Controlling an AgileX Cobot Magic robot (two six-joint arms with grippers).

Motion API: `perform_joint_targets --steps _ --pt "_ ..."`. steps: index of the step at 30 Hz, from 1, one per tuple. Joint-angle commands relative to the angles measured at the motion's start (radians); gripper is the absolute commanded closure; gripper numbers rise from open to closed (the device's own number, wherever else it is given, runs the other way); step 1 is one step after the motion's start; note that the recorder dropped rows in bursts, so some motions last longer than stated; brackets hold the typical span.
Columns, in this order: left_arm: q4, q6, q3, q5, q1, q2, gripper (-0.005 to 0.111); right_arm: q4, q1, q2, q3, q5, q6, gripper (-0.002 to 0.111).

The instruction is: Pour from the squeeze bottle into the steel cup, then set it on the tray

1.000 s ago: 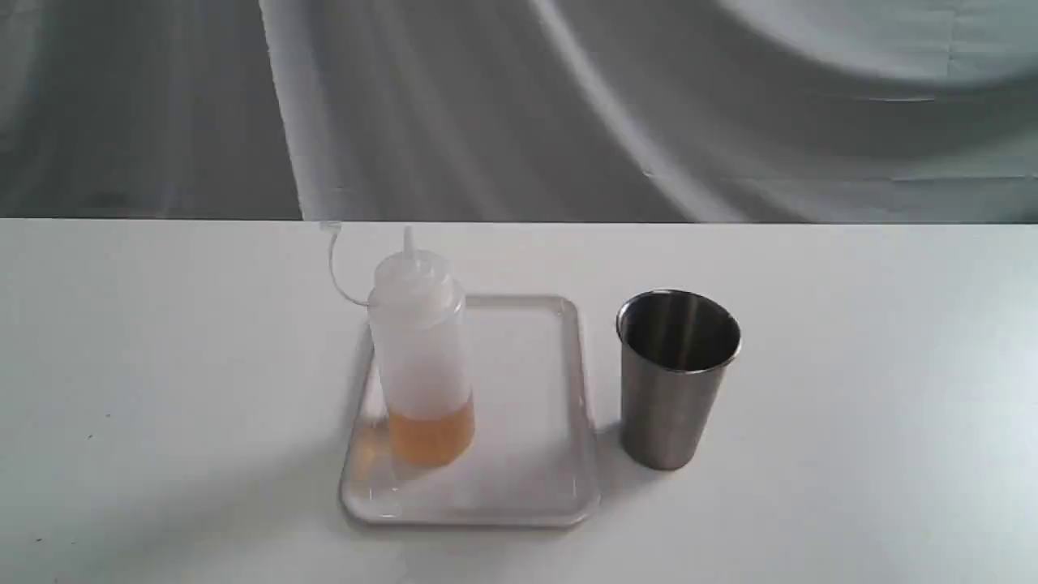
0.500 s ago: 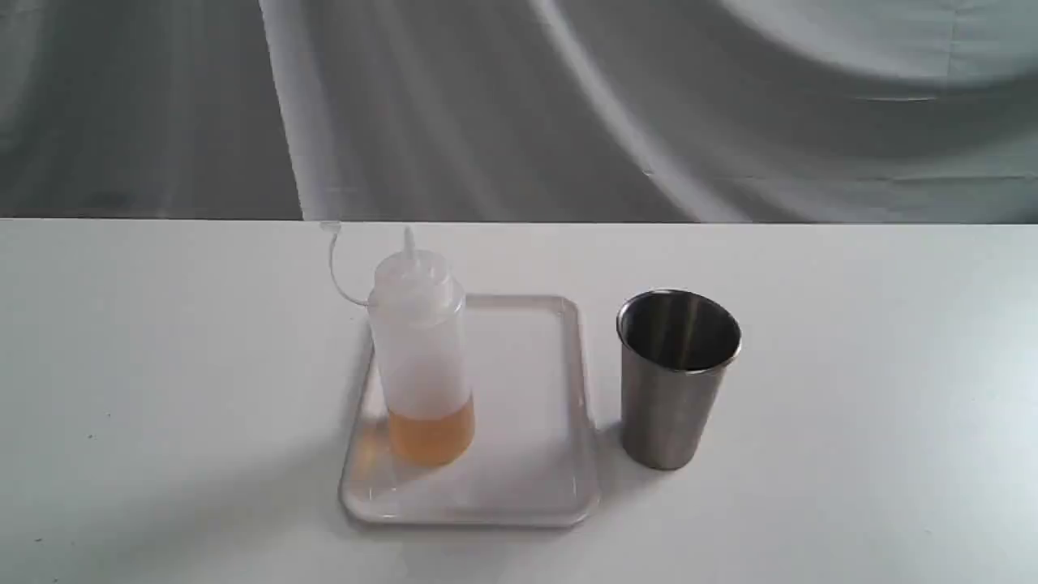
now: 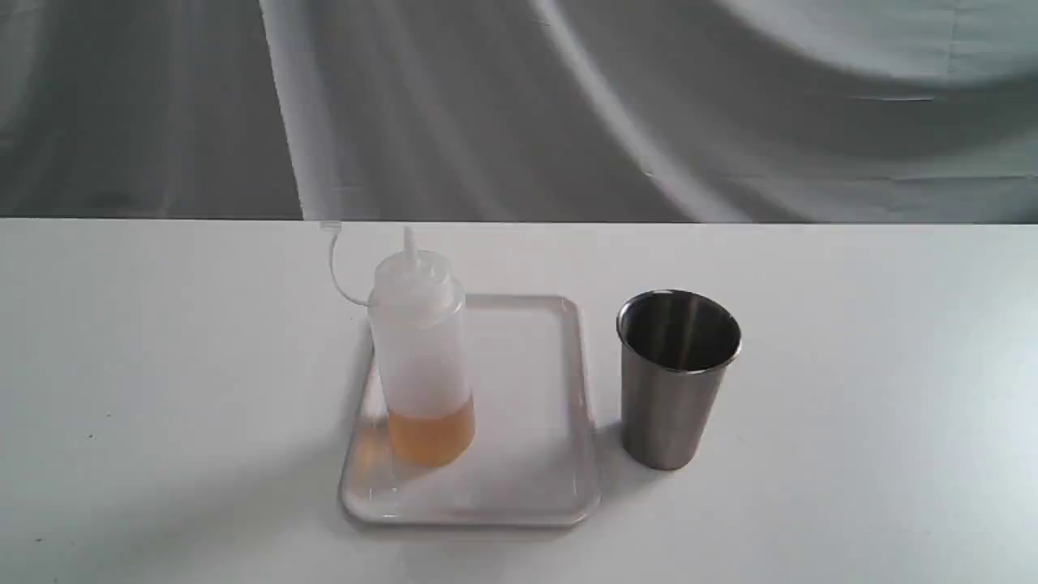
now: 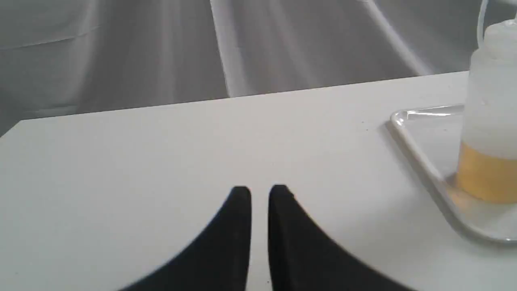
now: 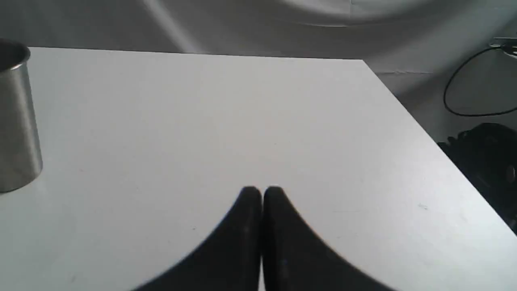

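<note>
The squeeze bottle [image 3: 422,349] stands upright on the left part of the white tray [image 3: 535,487], amber liquid in its lower quarter and its cap strap curling up to the left. The steel cup [image 3: 677,377] stands upright on the table just right of the tray. Neither arm shows in the exterior view. In the left wrist view my left gripper [image 4: 260,190] hovers over bare table, well clear of the squeeze bottle [image 4: 490,121] and the tray [image 4: 420,157], fingers nearly together and empty. My right gripper [image 5: 262,190] is shut and empty, far from the steel cup [image 5: 16,121].
The white table [image 3: 162,405] ends at a grey draped backdrop [image 3: 519,105]. In the right wrist view the table's side edge [image 5: 424,129] drops off toward a black cable [image 5: 472,97] and dark gear on the floor.
</note>
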Motion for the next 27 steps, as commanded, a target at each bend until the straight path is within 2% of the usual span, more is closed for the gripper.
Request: perform_joint_targets --steps 1,7,16,27 --pt "0.002 -0.002 0.004 -0.007 -0.001 -0.005 0.098 -0.004 -0.003 -0.006 0.003 0.004 0.005 0.108" --pt "0.002 -0.002 0.004 -0.007 -0.001 -0.005 0.098 -0.002 0.01 -0.006 0.003 0.006 0.007 0.108" --pt "0.002 -0.002 0.004 -0.007 -0.001 -0.005 0.098 -0.003 0.135 -0.006 0.003 0.006 0.007 0.108" --pt "0.002 -0.002 0.004 -0.007 -0.001 -0.005 0.098 -0.003 0.148 -0.006 0.003 0.006 0.007 0.108"
